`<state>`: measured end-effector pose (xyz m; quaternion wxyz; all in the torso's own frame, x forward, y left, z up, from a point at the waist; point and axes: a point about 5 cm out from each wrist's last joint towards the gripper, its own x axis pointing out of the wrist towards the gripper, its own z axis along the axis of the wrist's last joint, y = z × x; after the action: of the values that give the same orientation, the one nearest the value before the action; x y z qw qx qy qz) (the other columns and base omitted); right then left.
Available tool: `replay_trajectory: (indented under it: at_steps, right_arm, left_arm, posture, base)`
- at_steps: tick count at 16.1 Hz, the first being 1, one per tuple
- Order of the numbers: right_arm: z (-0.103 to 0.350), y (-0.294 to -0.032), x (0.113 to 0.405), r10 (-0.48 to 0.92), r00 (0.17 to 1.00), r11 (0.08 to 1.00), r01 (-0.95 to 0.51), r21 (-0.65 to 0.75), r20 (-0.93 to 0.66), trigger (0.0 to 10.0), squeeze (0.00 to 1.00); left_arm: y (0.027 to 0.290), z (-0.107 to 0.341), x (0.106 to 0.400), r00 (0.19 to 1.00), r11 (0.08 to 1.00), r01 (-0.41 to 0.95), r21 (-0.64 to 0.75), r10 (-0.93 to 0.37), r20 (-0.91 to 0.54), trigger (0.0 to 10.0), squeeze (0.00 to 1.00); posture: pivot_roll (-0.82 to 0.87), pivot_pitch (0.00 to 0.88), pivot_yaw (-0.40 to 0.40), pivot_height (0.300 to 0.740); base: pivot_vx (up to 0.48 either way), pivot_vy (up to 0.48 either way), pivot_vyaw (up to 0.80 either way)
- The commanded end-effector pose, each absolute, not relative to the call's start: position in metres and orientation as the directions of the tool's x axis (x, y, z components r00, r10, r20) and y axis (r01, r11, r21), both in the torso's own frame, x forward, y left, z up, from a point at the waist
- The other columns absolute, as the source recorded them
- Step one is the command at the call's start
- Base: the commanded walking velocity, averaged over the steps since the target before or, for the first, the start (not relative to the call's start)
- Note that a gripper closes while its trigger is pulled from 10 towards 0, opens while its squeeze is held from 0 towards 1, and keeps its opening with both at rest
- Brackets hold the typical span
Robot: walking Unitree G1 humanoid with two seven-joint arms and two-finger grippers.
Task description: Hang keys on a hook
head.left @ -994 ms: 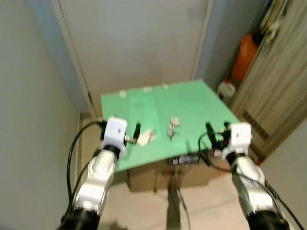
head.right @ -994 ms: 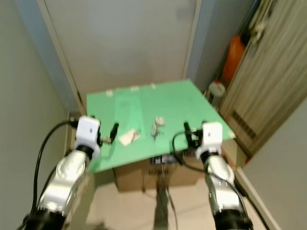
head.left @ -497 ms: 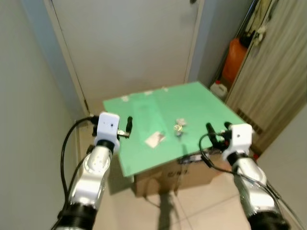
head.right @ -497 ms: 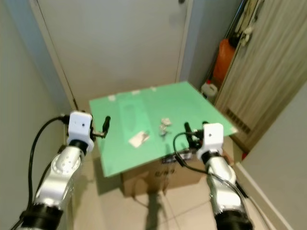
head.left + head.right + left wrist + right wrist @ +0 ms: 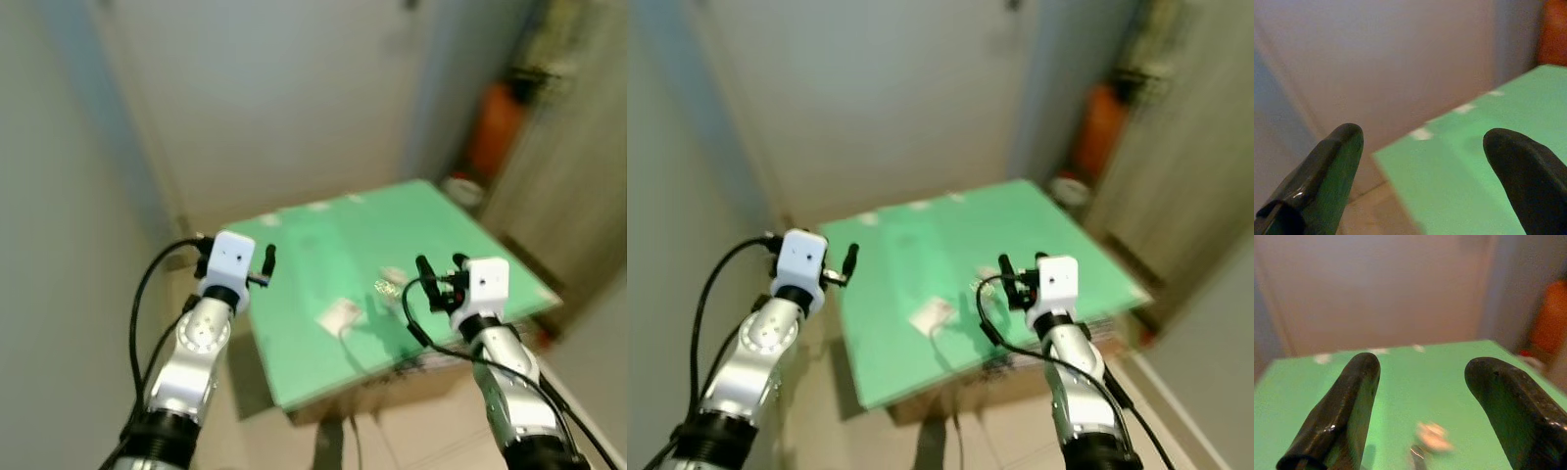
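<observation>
Nearest the camera, the left hand [image 5: 265, 262] and right hand [image 5: 436, 276] hover with fingers spread apart, holding nothing. Beyond the right hand, the keys [image 5: 388, 287] lie on the green desk [image 5: 323, 245], beside a pale card [image 5: 339, 314]. Farther back stands a white door [image 5: 265, 88].

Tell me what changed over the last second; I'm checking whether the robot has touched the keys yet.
Nothing has been grasped. The whole picture shifts between frames, so the camera moved, not the things. The keys and the pale card still lie on the green board. The left gripper and right gripper remain raised, open and empty.
</observation>
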<state>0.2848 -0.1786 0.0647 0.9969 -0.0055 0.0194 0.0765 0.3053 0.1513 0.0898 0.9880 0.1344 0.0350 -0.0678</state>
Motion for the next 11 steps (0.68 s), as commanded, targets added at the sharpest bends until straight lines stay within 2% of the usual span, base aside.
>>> replay_trajectory:
  at_steps: [1, 3, 6, 9, 11]
  right_arm:
    - [0.067, -0.174, 0.286, 0.167, 0.985, 0.986, -0.168, -0.004, -0.032, 10.0, 0.00]
    - [0.066, -0.174, 0.285, 0.167, 0.985, 0.986, -0.167, -0.004, -0.036, 10.0, 0.00]
    - [0.063, -0.173, 0.283, 0.169, 0.984, 0.985, -0.171, -0.019, -0.062, 10.0, 0.00]
    - [0.063, -0.177, 0.278, 0.149, 0.987, 0.989, -0.149, -0.008, -0.056, 10.0, 0.00]
    - [0.060, -0.177, 0.276, 0.157, 0.985, 0.987, -0.159, -0.018, -0.071, 10.0, 0.00]
  left_arm:
    - [0.154, 0.090, 0.307, 0.988, 0.953, 0.140, 0.270, -0.118, -0.097, 10.0, 0.00]
    - [0.144, 0.090, 0.308, 0.977, 0.927, 0.212, 0.310, -0.189, -0.100, 10.0, 0.00]
    - [0.129, 0.087, 0.308, 0.965, 0.918, 0.257, 0.301, -0.228, -0.129, 10.0, 0.00]
    - [0.125, 0.086, 0.305, 0.963, 0.920, 0.268, 0.287, -0.242, -0.122, 10.0, 0.00]
    - [0.123, 0.085, 0.304, 0.963, 0.922, 0.266, 0.283, -0.242, -0.117, 10.0, 0.00]
  posture:
    - [-0.02, 0.000, 0.020, 0.740]
    - [-0.02, 0.000, 0.022, 0.740]
    - [-0.04, 0.000, 0.036, 0.740]
    - [-0.04, 0.000, 0.041, 0.740]
    - [-0.05, 0.000, 0.041, 0.740]
  base:
    - [0.431, 0.000, 0.00]
    - [0.381, -0.287, 0.00]
    - [0.000, 0.000, 0.00]
    - [0.000, 0.000, -0.67]
    - [0.000, 0.000, 0.00]
